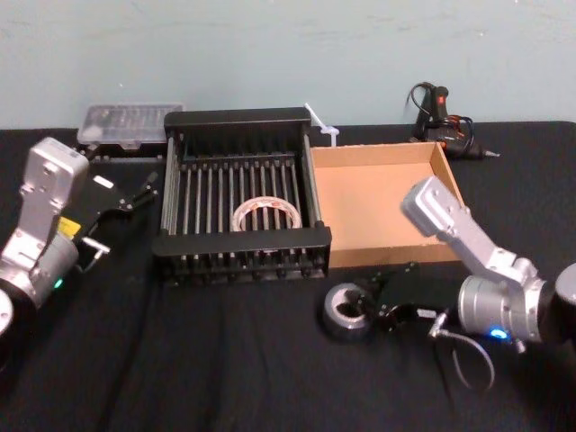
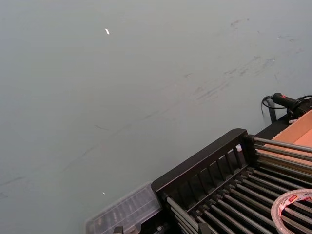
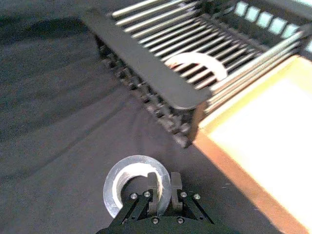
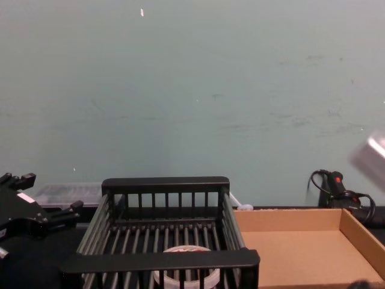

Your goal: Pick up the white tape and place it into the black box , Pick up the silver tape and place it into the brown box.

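The white tape [image 1: 265, 216] lies flat on the bars inside the black box [image 1: 238, 243], toward its front right; it also shows in the left wrist view [image 2: 292, 207] and the chest view [image 4: 183, 274]. The silver tape [image 1: 342, 310] is held up above the black cloth just in front of the box's front right corner. My right gripper [image 3: 164, 184] is shut on the silver tape [image 3: 122, 170], one finger inside its hole and one outside its wall. The brown box [image 1: 382, 202] stands to the right of the black box, nothing in it. My left gripper [image 1: 147, 189] hangs open, left of the black box.
A clear plastic case [image 1: 121, 124] lies behind the black box at the back left. A black tool with cables [image 1: 445, 121] sits behind the brown box, and a white strip [image 1: 321, 124] pokes up between the boxes. Black cloth covers the table.
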`<state>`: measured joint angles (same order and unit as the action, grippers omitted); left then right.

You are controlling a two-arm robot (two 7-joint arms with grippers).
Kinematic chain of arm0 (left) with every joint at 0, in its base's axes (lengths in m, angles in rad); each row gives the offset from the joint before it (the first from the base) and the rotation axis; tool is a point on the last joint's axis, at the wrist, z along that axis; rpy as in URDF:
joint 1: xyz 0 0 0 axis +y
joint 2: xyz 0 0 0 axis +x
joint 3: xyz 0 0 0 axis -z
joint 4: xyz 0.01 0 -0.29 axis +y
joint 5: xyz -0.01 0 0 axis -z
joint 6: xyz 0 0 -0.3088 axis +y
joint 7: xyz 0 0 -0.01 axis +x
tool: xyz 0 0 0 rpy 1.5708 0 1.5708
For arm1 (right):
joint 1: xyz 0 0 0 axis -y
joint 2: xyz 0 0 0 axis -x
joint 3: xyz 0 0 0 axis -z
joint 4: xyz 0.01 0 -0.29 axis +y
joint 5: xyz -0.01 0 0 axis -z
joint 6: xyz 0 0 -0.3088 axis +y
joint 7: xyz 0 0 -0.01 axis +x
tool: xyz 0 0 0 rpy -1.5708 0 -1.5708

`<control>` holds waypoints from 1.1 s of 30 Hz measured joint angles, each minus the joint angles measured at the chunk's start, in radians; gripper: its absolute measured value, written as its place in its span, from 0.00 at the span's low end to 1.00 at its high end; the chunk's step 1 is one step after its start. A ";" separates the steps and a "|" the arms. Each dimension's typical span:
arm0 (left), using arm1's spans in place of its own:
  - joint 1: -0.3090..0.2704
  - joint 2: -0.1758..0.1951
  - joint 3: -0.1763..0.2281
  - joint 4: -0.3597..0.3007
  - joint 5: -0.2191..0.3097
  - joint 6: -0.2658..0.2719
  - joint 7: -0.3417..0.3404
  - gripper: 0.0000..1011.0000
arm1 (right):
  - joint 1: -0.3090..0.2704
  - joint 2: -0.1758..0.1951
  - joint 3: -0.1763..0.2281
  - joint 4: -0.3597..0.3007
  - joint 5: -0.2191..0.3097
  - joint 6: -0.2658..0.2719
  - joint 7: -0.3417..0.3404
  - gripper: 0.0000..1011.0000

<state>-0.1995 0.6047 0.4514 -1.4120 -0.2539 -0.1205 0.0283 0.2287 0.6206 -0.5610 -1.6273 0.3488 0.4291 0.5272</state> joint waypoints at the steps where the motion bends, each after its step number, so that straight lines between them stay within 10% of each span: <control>1: 0.000 0.000 0.000 0.000 0.000 0.000 0.000 0.99 | -0.002 0.002 0.007 -0.004 0.002 0.000 -0.005 0.17; 11: 0.000 0.000 0.000 0.000 0.000 0.000 0.000 0.99 | -0.003 -0.010 0.089 -0.018 0.015 0.012 -0.091 0.17; 33: 0.000 0.000 0.000 0.000 0.000 0.000 0.000 0.99 | 0.101 -0.159 0.168 0.149 -0.052 0.033 -0.225 0.17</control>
<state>-0.1996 0.6047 0.4513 -1.4120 -0.2539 -0.1205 0.0282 0.3296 0.4616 -0.3933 -1.4778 0.2966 0.4623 0.3027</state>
